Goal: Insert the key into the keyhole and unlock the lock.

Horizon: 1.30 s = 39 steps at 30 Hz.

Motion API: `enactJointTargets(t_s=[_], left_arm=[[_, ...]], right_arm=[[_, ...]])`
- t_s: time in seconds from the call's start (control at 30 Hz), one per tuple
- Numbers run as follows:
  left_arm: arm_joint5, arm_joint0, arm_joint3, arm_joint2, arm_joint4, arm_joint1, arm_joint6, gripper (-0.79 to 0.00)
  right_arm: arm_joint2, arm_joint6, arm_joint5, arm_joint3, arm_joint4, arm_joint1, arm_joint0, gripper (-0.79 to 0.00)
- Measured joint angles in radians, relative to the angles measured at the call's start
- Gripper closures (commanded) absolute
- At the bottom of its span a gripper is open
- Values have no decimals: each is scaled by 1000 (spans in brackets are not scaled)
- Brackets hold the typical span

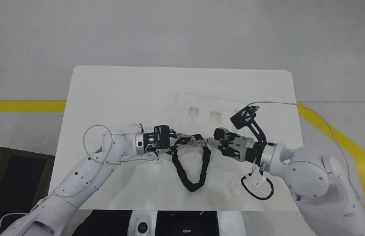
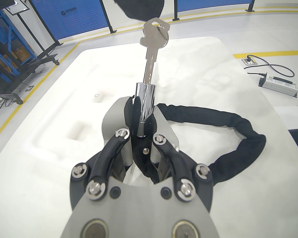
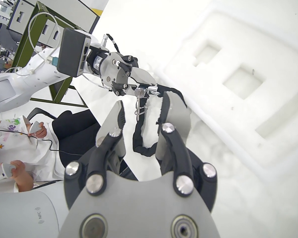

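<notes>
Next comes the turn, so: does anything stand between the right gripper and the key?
Nothing visible does: the key, seated in the lock that the left gripper clamps, lies straight ahead of the open right gripper.

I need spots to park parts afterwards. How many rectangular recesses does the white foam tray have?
3, in one row along the foam tray: the first recess, the middle recess, and the last recess. More may lie out of frame.

One key [image 2: 152, 45], one chain lock [image 2: 213, 125], one tray [image 1: 253, 112], two tools: left tool [image 2: 142, 115], right tool [image 3: 144, 102].
</notes>
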Motion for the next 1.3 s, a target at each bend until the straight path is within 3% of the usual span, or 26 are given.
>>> enactJointTargets(t_s=[0.33, 1.3], left_arm=[[4, 20, -32, -15, -25, -2, -60, 0], [-7, 38, -42, -38, -24, -7, -71, 0]], right_arm=[[0, 46, -36, 48, 47, 5, 1, 0], [-42, 66, -19, 67, 76, 8, 43, 0]])
